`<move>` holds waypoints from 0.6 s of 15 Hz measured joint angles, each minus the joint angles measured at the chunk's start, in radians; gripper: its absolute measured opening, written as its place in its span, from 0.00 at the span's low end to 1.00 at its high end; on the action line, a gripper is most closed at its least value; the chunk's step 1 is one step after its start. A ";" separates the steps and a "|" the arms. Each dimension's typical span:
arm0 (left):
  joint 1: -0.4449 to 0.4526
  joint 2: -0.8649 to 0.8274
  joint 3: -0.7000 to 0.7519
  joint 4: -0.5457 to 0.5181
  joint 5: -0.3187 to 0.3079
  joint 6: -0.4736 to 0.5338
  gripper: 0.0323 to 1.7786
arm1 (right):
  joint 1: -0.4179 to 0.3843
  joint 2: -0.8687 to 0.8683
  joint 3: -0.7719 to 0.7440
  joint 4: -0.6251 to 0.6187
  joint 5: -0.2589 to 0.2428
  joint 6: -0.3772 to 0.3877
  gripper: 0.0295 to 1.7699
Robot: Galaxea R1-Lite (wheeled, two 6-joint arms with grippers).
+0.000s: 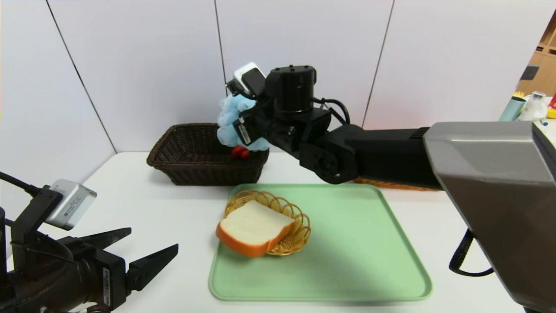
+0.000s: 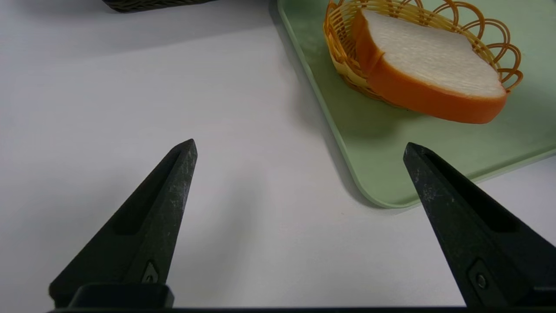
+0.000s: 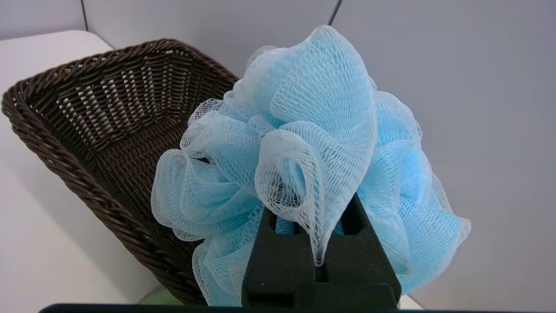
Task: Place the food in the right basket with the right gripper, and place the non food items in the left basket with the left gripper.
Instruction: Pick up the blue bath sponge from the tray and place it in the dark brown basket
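Sponge point(image 3: 304, 143) of pale blue ruffled mesh, pinched in clenched right end effector point(image 3: 319, 256) above dark wicker basket point(image 3: 65, 126)

Lab-type test setup: plain white wall panels point(image 1: 152, 65), bare white table point(image 1: 165, 208).

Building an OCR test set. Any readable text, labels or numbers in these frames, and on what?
None readable.
Left wrist camera: sticker on its side, print too small.
Left gripper: white label on its body, too small.
Right gripper: white label strip on its body, too small.
Bottles at far right: blurred, nothing legible.
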 joint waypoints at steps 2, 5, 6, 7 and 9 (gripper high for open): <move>0.000 0.001 0.004 -0.001 0.001 0.000 0.95 | 0.000 0.031 0.000 -0.032 -0.003 -0.002 0.04; 0.000 0.002 0.006 -0.001 0.000 0.000 0.95 | 0.000 0.054 0.001 -0.034 0.000 -0.010 0.04; 0.000 0.004 0.006 -0.001 0.000 -0.001 0.95 | -0.001 0.060 0.001 -0.037 0.000 -0.014 0.04; 0.000 0.006 0.005 -0.001 0.000 -0.001 0.95 | -0.001 0.064 0.001 -0.036 0.001 -0.014 0.04; 0.000 0.007 0.005 -0.001 0.000 -0.003 0.95 | -0.001 0.071 0.001 -0.038 0.000 -0.021 0.13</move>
